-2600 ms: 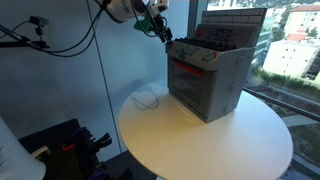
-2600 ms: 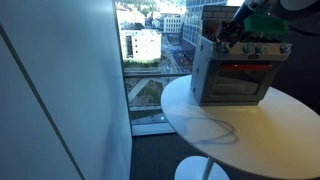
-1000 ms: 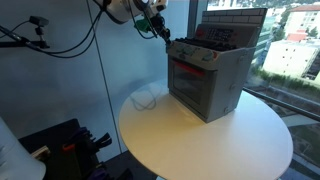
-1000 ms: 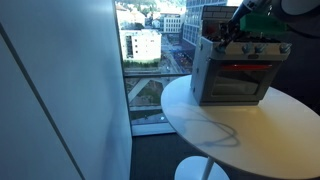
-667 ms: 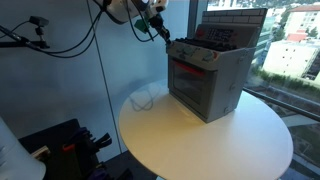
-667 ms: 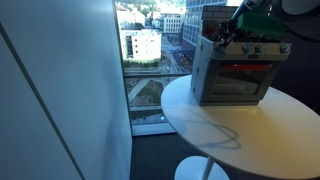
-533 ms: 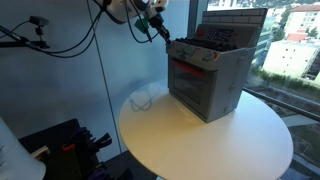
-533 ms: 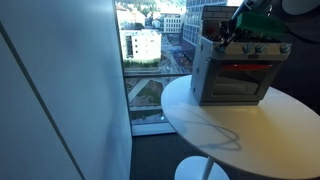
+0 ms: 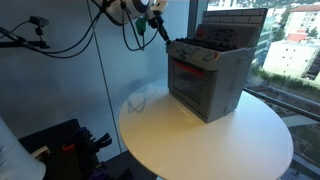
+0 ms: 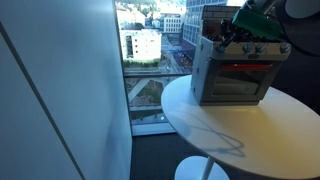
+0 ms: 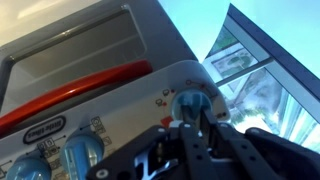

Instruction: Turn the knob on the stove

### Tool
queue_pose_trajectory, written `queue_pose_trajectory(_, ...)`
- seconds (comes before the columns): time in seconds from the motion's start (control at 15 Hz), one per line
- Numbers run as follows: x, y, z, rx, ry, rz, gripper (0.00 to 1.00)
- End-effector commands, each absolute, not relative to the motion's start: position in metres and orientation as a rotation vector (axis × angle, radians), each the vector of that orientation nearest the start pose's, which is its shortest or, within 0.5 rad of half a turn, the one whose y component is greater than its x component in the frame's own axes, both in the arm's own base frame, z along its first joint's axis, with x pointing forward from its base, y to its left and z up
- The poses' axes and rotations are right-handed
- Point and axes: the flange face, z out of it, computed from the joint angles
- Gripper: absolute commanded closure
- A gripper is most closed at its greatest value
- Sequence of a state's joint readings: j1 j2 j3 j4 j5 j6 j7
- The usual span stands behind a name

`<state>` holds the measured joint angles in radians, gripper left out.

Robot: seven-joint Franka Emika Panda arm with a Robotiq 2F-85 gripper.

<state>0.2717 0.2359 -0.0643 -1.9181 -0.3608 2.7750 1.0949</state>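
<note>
The small grey stove [image 9: 207,78] [image 10: 236,76] stands on a round white table in both exterior views, its dark grey oven window facing out. My gripper [image 9: 162,37] [image 10: 222,37] is at the upper front corner of the stove, at the end of the knob row. In the wrist view the stove [image 11: 90,40] fills much of the frame, and a blue knob [image 11: 182,102] sits just beyond my dark fingers [image 11: 208,135]. My gripper [image 11: 195,112] is shut, its tips pinching the knob's raised ridge. The knob's near half is hidden by the fingers.
Other blue knobs [image 11: 78,152] sit further along the row, above the red oven handle [image 11: 70,97]. The table [image 9: 205,140] [image 10: 235,130] carries a thin cable shadow [image 9: 147,98]. Large window glass stands close behind the stove. Black equipment [image 9: 60,150] sits beside the table.
The gripper and wrist have shifted slightly at the stove's corner, closing on the knob. The stove has not moved.
</note>
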Motion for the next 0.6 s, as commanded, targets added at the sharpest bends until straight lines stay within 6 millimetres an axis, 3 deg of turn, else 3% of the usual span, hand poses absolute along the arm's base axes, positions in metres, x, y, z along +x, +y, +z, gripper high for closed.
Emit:
queue_pose_trajectory(0.0,0.6269,0.1337,0.4540,-2.554,0.954,-0.965,0.95)
queue_pose_trajectory(0.53,0.6191,0.1258,0.4516,-2.325,1.144,-0.969,0.96)
